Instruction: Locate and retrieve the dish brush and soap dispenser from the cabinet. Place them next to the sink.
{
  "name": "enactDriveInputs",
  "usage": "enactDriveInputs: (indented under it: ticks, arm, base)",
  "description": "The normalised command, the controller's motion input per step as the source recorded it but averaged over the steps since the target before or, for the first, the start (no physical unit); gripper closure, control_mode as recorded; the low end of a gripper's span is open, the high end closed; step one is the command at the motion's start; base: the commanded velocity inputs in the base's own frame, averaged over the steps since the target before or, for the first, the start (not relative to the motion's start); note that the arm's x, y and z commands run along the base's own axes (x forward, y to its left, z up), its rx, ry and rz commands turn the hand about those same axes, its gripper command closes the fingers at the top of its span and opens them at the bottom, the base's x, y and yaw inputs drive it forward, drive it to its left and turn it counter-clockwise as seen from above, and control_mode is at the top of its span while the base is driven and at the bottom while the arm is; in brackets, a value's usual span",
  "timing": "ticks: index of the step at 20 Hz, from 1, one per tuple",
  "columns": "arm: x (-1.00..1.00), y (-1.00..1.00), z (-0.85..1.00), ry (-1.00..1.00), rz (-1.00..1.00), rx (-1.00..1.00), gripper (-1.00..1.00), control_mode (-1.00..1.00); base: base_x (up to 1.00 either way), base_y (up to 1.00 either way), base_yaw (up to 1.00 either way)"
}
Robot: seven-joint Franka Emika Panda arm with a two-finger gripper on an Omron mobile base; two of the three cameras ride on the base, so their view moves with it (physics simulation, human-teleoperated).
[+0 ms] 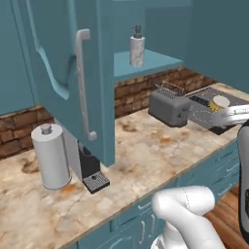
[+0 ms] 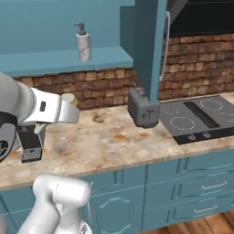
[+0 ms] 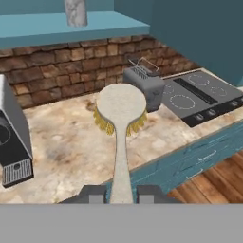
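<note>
Yellow-bristled brush [image 3: 119, 110] sits clamped by its handle in your claw [image 3: 121, 193], head out ahead, above the table [image 3: 71, 142]. Carry it level toward the sink; mind the toaster [image 3: 144, 83] beyond. Dispenser [image 1: 137, 45] waits on the cabinet [image 1: 146, 62] shelf above.

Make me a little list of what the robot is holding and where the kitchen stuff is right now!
gripper: shut on the dish brush
dish brush: held up over the counter, bristles pointing down
soap dispenser: standing upright on the cabinet shelf
cabinet: door swung open
toaster: on the counter, beside the hob
hob: set into the counter, nothing on it
paper-towel roll: upright on the counter under the open door
counter: marbled, stained in patches
</note>
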Motion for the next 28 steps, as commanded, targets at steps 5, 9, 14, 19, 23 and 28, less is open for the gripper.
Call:
enactDriveInputs:
  ticks: [5,9,14,19,23,28]
  arm:
    - [0.00,0.00,0.00,0.00,0.00,0.00,1.00,1.00]
    - [0.00,0.00,0.00,0.00,0.00,0.00,1.00,1.00]
    - [0.00,0.00,0.00,0.00,0.00,0.00,1.00,1.00]
    - [0.00,0.00,0.00,0.00,0.00,0.00,1.00,1.00]
    - [0.00,0.00,0.00,0.00,0.00,0.00,1.00,1.00]
    - [0.00,0.00,0.00,0.00,0.00,0.00,1.00,1.00]
  base:
    - [0.00,-0.12,-0.46]
    - [0.00,-0.29,-0.42]
    - [0.00,-0.39,-0.39]
    - [0.00,-0.33,-0.41]
    - [0.00,-0.30,-0.41]
    - [0.00,-0.30,-0.41]
